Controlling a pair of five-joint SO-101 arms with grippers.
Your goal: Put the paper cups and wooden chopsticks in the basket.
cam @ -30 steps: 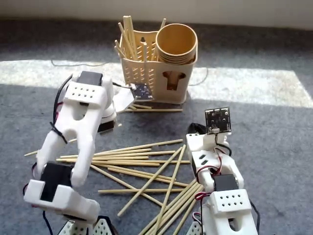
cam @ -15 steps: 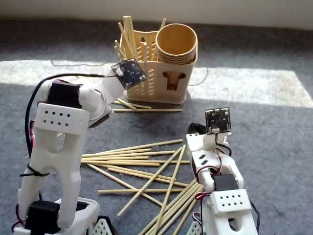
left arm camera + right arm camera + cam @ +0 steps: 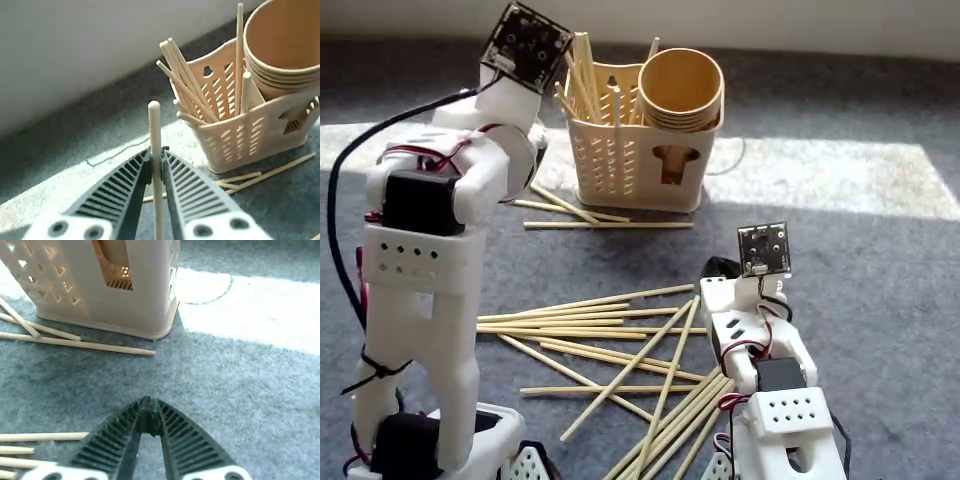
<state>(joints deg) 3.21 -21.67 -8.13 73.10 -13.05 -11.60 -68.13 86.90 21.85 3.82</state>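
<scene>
A cream slotted basket (image 3: pixel 620 170) stands at the back of the carpet, with stacked paper cups (image 3: pixel 681 88) in one side and several wooden chopsticks (image 3: pixel 582 72) upright in the other. My left gripper (image 3: pixel 156 159) is shut on a single chopstick (image 3: pixel 154 125), which stands upright between its fingers, raised beside the basket (image 3: pixel 250 132) on the side away from the cups (image 3: pixel 285 45). My right gripper (image 3: pixel 148 416) is shut on nothing and rests low over the carpet in front of the basket (image 3: pixel 100 290).
Several loose chopsticks (image 3: pixel 620 345) lie fanned over the grey carpet between the two arms. A few more chopsticks (image 3: pixel 605 222) lie at the basket's foot. A thin cable (image 3: pixel 117 151) runs over the carpet behind the basket.
The left arm has risen from the carpet beside the basket to about the height of its rim, carrying the chopstick. The right arm has stayed still.
</scene>
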